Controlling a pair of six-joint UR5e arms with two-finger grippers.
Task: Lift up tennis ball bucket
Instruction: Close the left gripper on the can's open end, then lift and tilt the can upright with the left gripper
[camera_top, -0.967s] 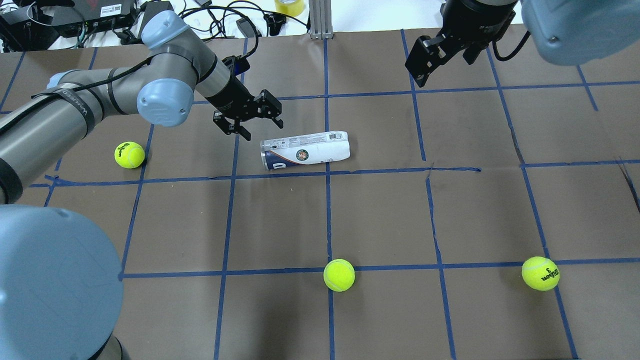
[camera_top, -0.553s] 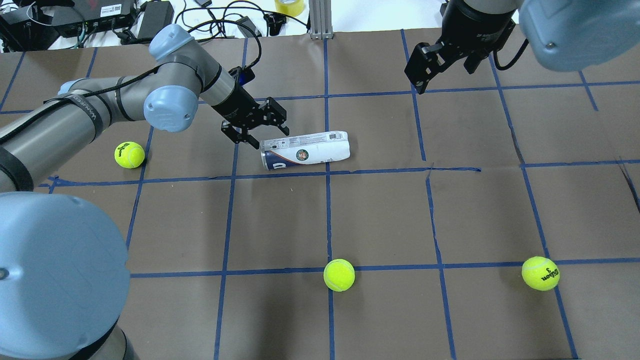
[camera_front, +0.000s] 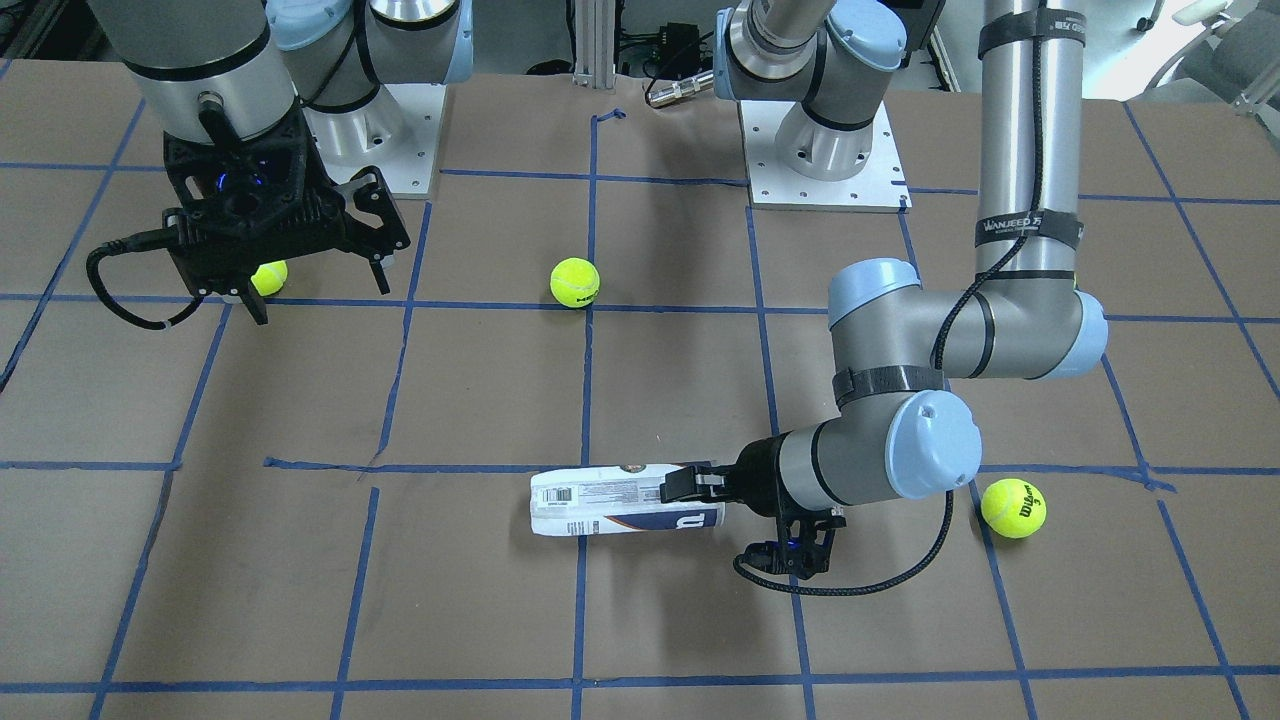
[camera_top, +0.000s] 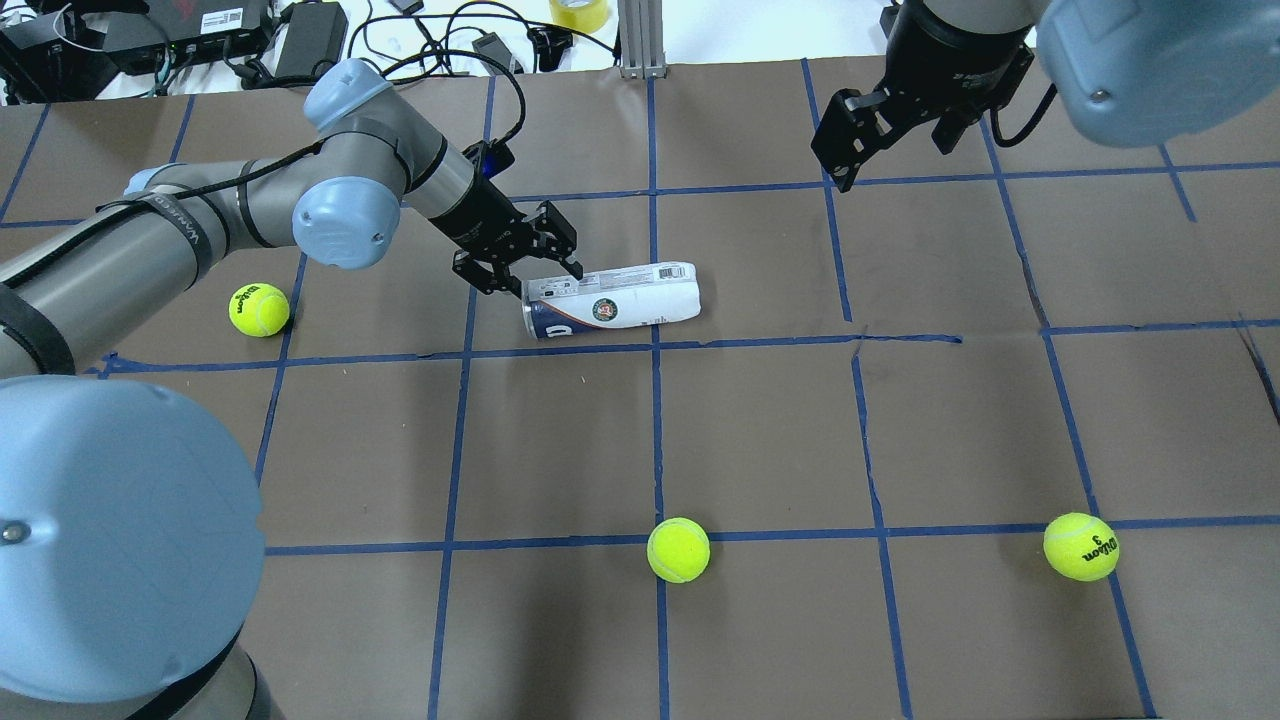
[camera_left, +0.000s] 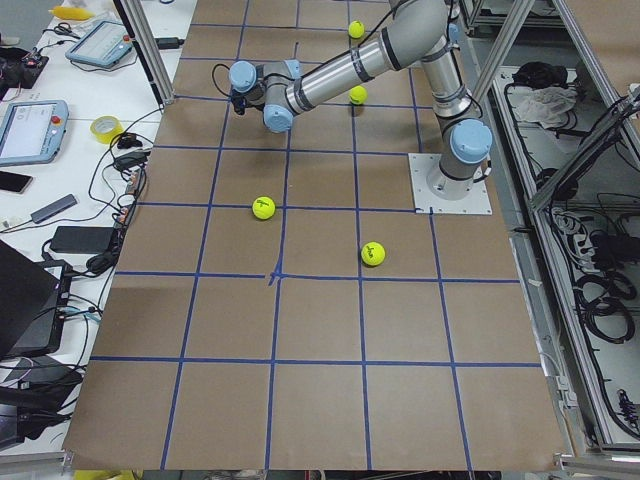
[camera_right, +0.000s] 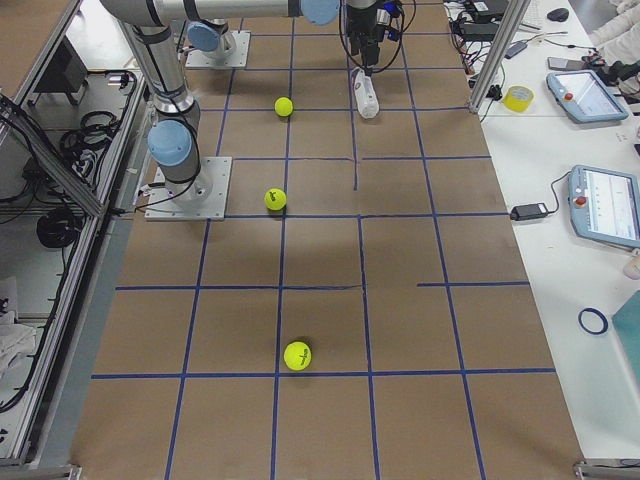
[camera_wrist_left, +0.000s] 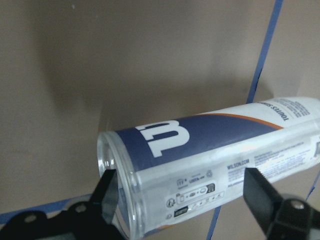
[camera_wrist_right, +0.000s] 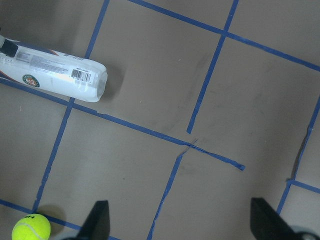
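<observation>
- The tennis ball bucket (camera_top: 610, 300) lies on its side on the counter (camera_top: 760, 430), upper centre in the overhead view; the left wrist view cuts off its far end.
- The left end effector (camera_top: 538, 275), spread, straddles the bucket's open left rim; contact unclear.
- The right end effector (camera_front: 322, 298) hangs spread, well apart, in the front view's upper left.

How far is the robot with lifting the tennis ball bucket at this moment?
Done: the left gripper is at the open end of the tennis ball bucket, jaws open on either side of it. In hand: nothing is gripped; the bucket lies on its side on the table. Still to do: shutting on it and lifting. The right gripper hangs open, far from it.
</observation>
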